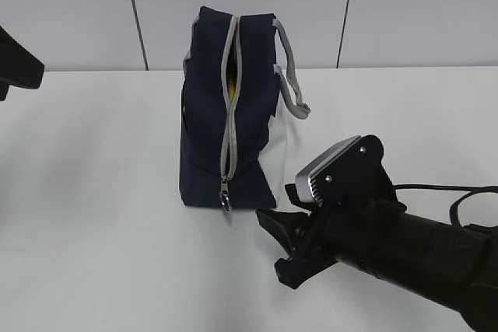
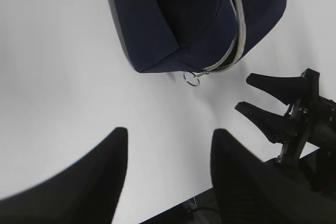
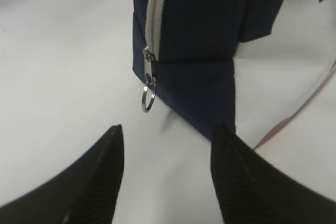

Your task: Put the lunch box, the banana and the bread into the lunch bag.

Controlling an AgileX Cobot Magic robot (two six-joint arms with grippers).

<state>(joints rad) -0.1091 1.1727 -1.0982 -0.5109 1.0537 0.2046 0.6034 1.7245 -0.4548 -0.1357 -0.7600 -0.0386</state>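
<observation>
1. Navy blue fabric lunch bag [image 1: 210, 114] with grey zipper, grey handles and white side panel stands upright on the white table [image 1: 93, 192], near the middle, in front of the grey wall panels.
2. Grey zipper [image 1: 229, 106] runs down the bag's near face; slider sits at the bottom end, metal ring pull [image 3: 148, 99] hangs just above the table. Yellow sliver shows through a gap in the zip, too small to identify.
3. Right gripper [image 1: 278, 248], black, low over the table just right-front of the bag's bottom corner; fingers spread apart, holding nothing, ring pull just ahead of the tips.
4. Left gripper [image 2: 168, 156] raised well left of the bag; fingers wide apart, empty.
</observation>
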